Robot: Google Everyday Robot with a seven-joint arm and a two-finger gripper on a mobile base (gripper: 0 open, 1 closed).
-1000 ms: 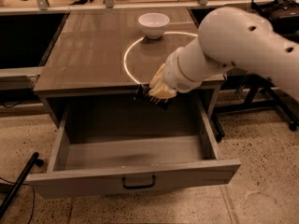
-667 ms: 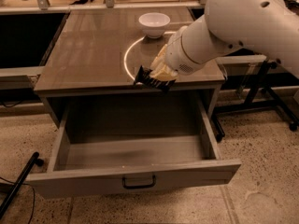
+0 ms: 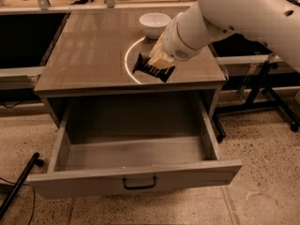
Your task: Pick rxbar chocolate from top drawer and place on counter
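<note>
- rxbar chocolate [image 3: 144,66]: the dark, nearly black wrapper shows at the tip of the tool [image 3: 157,63], above the front-right part of the counter [image 3: 89,55]. It is tilted, with its left end pointing toward the middle of the counter and its right end lower, near the front edge. I cannot tell whether it touches the counter surface or sits just above it.
- The tool is closed on the bar and grips it from above. Its pale tip sits right over the wrapper, and the thick white arm [image 3: 234,13] reaches in from the upper right.
- The bar shows just inside the bright thin curved line [image 3: 127,64] that marks the counter, next to that line's left sweep.
- A white bowl [image 3: 154,23] stands upright on the counter behind the tool, near the back edge, well apart from the bar.
- The top drawer [image 3: 93,184] below the counter is pulled far out toward the camera. Its grey-brown floor [image 3: 131,151] is in plain view with nothing lying on it.
- A dark bail handle [image 3: 139,183] hangs at the centre of the drawer's front panel.
- The cabinet stands on a speckled floor [image 3: 262,191]. Black stand legs [image 3: 276,102] are to its right, and another black leg [image 3: 18,184] lies on the floor at lower left.
</note>
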